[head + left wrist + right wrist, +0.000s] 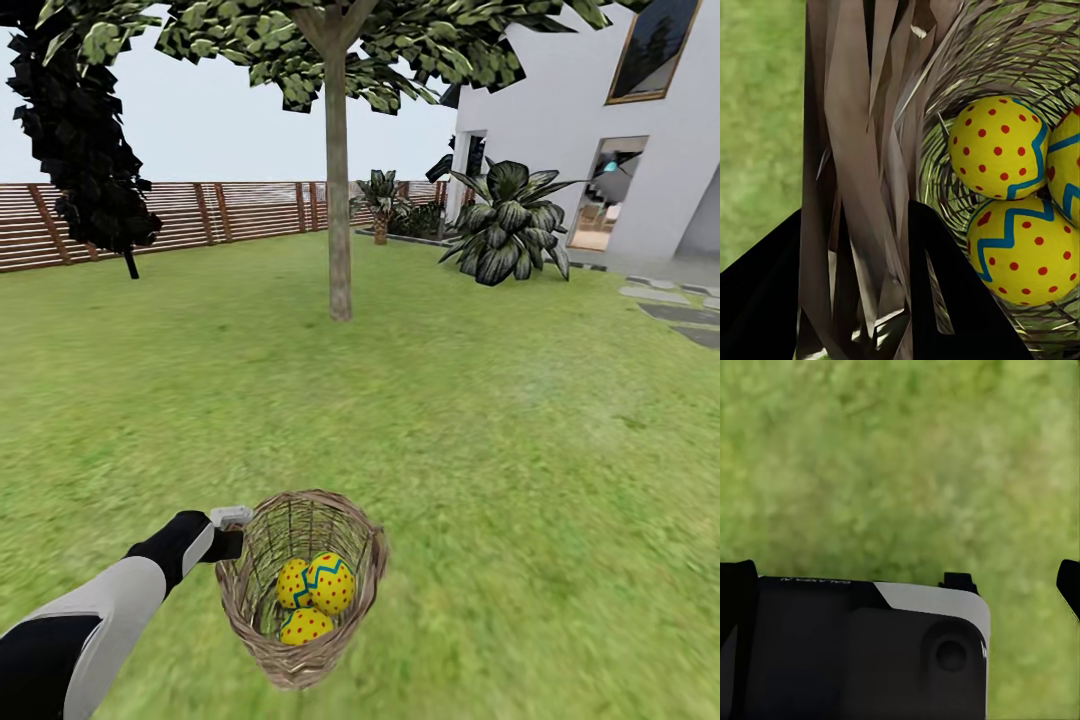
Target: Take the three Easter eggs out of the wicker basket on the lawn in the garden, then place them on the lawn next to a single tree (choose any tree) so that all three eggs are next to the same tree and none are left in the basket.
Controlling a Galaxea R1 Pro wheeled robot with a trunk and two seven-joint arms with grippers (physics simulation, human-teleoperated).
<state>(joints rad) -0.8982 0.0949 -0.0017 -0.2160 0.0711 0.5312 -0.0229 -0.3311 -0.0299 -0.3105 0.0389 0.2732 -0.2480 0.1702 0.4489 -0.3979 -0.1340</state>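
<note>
While woven, basket [300, 590] round, deep.

wicker basket [862, 165] wall between dark fingers [765, 300], seemingly pinched | three easter eggs [999, 147] inside | lawn [757, 112] beyond

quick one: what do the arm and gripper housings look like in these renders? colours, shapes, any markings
In the head view the left arm has smooth rounded shells: black upper section, light grey forearm, black wrist, with a small pale grey block at the left gripper. Its fingers are plain black wedges. In the right wrist view, the arm's housing is a black rounded box with a light grey panel, a round recess and faint unreadable lettering. No cables visible.
</note>
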